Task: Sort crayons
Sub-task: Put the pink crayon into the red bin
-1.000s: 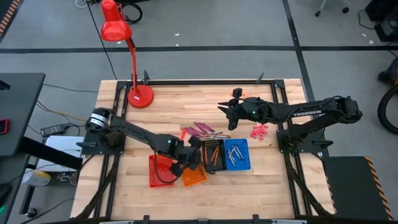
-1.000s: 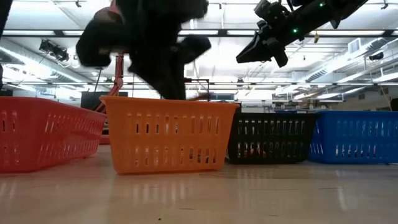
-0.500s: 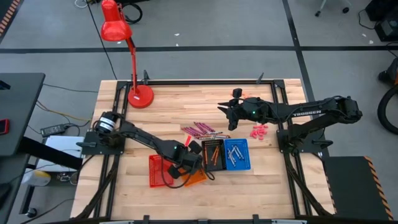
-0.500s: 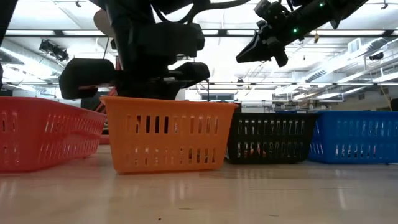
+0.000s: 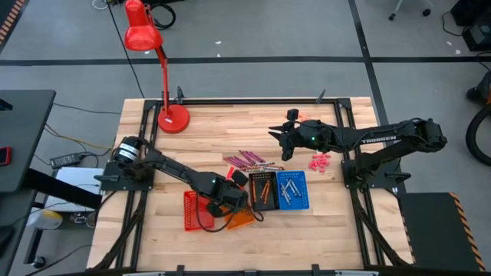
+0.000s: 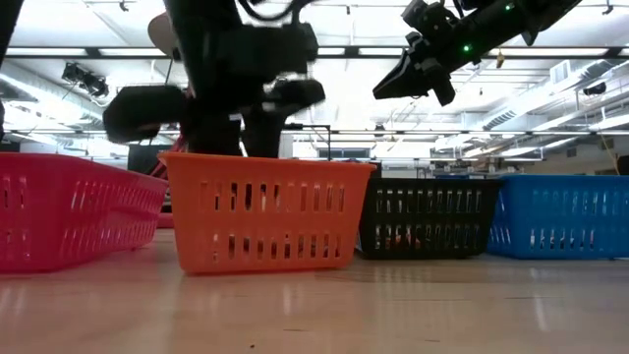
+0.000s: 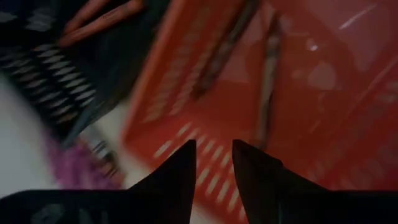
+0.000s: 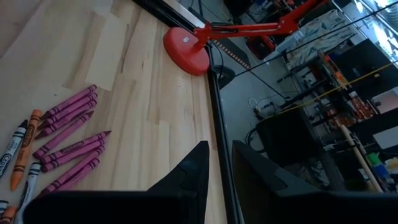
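The left claw (image 5: 227,201) is held over the orange slotted plastic basket (image 5: 239,218), its dark fingers (image 7: 180,174) parted by a narrow gap with nothing between them, while brownish crayons (image 7: 267,81) are seen lying inside that basket. Magenta-purple crayons (image 5: 247,159) are spread on the pale wooden table (image 5: 230,130) just behind the basket row. The right claw (image 5: 278,136) is raised well behind the orange basket; it is partly open.

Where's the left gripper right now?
In the high view the left gripper is low over the orange basket, between the red basket and the black basket. Its wrist view shows crayons lying in the orange basket below.
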Action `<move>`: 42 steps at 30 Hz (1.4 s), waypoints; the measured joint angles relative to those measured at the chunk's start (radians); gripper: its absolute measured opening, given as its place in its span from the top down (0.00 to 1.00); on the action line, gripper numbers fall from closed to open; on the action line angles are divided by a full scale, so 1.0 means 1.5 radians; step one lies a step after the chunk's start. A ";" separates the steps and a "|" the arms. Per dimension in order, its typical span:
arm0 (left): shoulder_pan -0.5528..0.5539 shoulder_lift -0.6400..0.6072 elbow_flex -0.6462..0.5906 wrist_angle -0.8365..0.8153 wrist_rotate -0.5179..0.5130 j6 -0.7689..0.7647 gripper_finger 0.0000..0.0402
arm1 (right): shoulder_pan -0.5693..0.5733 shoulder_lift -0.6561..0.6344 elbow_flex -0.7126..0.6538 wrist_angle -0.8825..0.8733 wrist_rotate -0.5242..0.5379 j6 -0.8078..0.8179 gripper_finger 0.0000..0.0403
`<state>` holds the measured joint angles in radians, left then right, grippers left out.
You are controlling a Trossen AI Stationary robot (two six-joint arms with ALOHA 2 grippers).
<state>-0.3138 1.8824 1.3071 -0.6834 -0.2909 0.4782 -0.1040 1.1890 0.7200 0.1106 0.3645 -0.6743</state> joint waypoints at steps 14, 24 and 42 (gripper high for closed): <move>0.139 -0.089 -0.010 0.007 -0.008 -0.087 0.71 | 0.000 0.000 0.000 -0.004 0.001 0.002 0.82; 0.246 -0.088 -0.115 0.070 0.064 -0.036 0.71 | -0.001 0.000 0.000 -0.009 0.006 0.054 0.82; 0.290 -0.088 -0.171 0.159 0.137 0.069 0.71 | -0.011 0.000 0.000 -0.010 -0.071 0.094 0.82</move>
<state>0.1211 1.7508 1.0512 -0.4442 -0.0854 0.5814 -0.1212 1.1890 0.7197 0.0959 0.2573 -0.5340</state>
